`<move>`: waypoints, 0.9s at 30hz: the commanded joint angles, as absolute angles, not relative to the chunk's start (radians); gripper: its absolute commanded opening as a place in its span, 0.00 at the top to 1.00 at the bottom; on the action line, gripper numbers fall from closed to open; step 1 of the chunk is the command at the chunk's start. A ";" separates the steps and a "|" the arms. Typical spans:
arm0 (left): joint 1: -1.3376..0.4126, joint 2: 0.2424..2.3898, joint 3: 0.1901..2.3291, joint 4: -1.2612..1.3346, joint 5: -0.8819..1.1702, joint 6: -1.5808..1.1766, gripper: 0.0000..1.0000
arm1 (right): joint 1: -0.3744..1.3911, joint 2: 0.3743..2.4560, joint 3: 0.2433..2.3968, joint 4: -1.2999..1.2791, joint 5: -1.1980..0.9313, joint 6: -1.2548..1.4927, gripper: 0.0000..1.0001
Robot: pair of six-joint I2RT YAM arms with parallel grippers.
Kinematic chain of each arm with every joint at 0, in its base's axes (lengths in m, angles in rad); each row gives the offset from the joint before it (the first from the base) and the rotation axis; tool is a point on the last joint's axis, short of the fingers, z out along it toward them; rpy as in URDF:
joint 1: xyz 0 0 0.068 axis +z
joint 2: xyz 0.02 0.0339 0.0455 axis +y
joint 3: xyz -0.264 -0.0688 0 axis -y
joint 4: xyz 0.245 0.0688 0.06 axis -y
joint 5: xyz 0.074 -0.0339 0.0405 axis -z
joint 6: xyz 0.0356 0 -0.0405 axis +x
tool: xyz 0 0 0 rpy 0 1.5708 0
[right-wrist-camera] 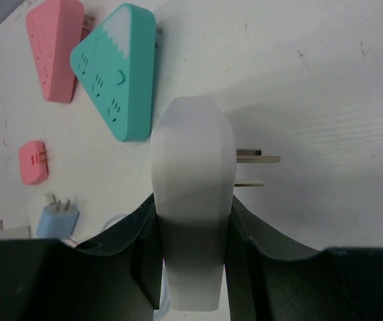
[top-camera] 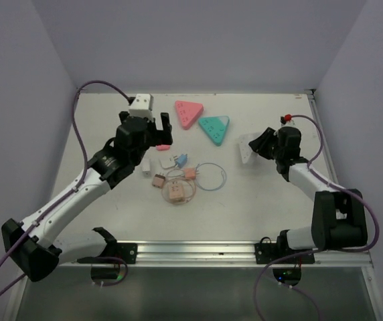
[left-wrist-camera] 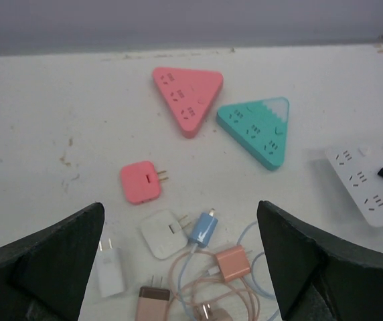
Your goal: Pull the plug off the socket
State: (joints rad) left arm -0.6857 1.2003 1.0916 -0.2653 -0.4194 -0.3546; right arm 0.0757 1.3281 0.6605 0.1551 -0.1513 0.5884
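Note:
A white triangular socket is clamped on edge between the fingers of my right gripper. In the right wrist view the socket stands between the shut jaws of the gripper, its metal prongs sticking out to the right. Its face shows bare slots. A pink square plug lies loose on the table, prongs to the right, just ahead of my left gripper. That gripper hovers wide open and holds nothing.
A pink triangular socket and a teal one lie flat at the back middle. Under the left gripper lies a heap of several chargers: a white plug, a blue one, an orange one, with looped cables.

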 commanded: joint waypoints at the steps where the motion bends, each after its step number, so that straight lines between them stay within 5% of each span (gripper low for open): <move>1: -0.618 1.080 1.132 -0.356 -0.512 -0.299 0.00 | 0.051 1.439 0.790 0.300 -0.253 0.615 1.00; 8: -0.577 0.885 0.948 -0.267 -0.678 -0.187 0.00 | 0.009 1.712 0.954 0.362 -0.523 0.591 1.00; 15: -0.543 0.815 0.796 -0.199 -0.732 -0.176 0.00 | 0.003 1.848 0.991 0.434 -0.578 0.621 1.00; 20: -0.537 0.812 0.795 -0.213 -0.781 -0.175 0.00 | -0.086 1.945 0.965 0.509 -0.606 0.727 0.87; 24: -0.537 0.801 0.788 -0.206 -0.790 -0.175 0.00 | -0.124 1.996 0.959 0.566 -0.638 0.778 0.58; 27: -0.535 0.799 0.787 -0.201 -0.792 -0.169 0.00 | -0.136 2.013 0.976 0.554 -0.644 0.781 0.46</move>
